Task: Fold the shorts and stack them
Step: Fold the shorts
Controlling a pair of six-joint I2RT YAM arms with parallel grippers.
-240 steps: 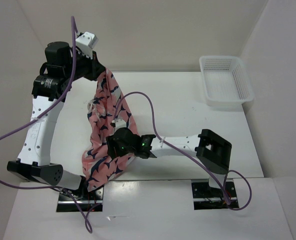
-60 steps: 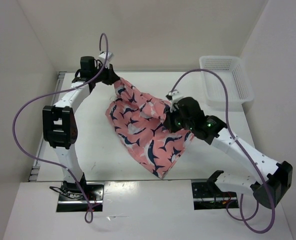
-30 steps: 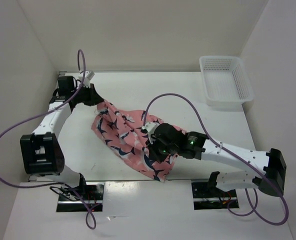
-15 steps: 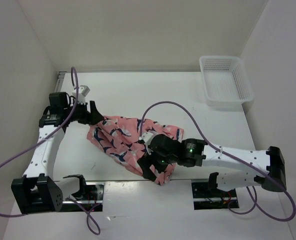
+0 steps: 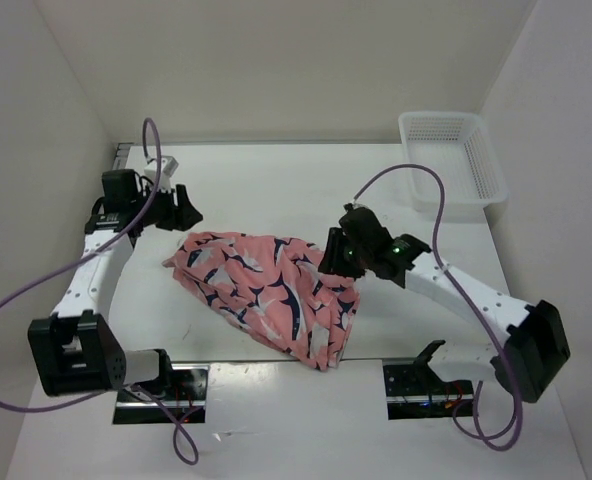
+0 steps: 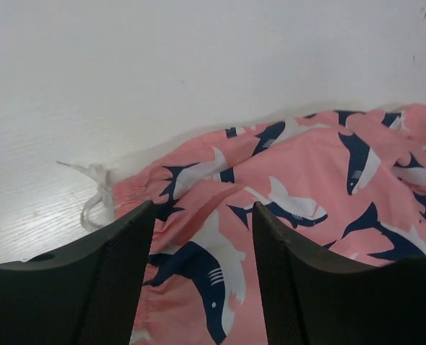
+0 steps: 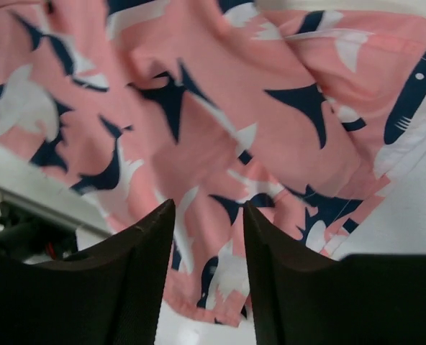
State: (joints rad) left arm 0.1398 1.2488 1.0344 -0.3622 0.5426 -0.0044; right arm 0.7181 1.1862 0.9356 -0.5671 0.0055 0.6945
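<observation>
The shorts [image 5: 266, 292], salmon-pink with navy-and-white sharks, lie crumpled and spread across the table's near middle; their near corner reaches the front edge. My left gripper [image 5: 181, 208] hovers open just past their upper-left corner. In the left wrist view it [image 6: 204, 208] frames the shorts [image 6: 306, 165] and the white drawstring [image 6: 94, 194], with nothing gripped. My right gripper [image 5: 334, 252] is open over their right edge. The right wrist view shows the right gripper [image 7: 208, 205] above the rumpled shorts [image 7: 220, 93], holding nothing.
A white mesh basket [image 5: 451, 165] stands at the back right corner. White walls close in the table on the left, back and right. The arm bases and purple cables sit at the near edge, and a mounting rail [image 7: 33, 190] shows below the table front.
The left gripper has opened and released the shorts, which now lie flatter on the table. The right gripper has pulled back up and to the right; the left has moved well down.
</observation>
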